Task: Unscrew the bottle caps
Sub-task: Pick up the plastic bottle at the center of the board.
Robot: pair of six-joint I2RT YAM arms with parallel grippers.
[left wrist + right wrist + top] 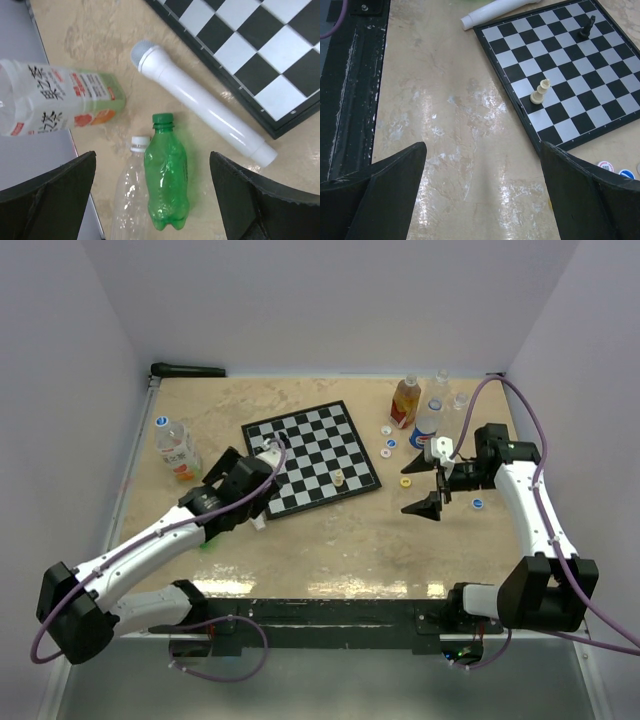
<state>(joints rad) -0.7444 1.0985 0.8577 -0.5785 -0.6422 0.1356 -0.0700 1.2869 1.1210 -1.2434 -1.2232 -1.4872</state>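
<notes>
— How far along is the uncapping?
— Partway, I'd judge. Low in the left wrist view, the green bottle (166,180) has its green cap (162,119) on. The clear bottle (127,200) touching its left side wears a white cap (140,143). The left gripper (152,157) hangs above them, jaws spread wide, gripping nothing.
— And the right gripper (432,496)?
— Released too, over bare counter (330,550) at centre right of the top view.
— Counts?
— Five loose caps (386,427) lie near it, a yellow cap (405,481) among them. I count seven bottles, as far as I can tell. That is those two, the orange-labelled bottle (176,452) standing at upper left with a blue cap (161,422) on, and four bottles (428,420) standing at upper right. One there has a blue cap (409,381). The clear ones look open, though that is hard to tell.
— So what's left?
— At least four caps.
</notes>
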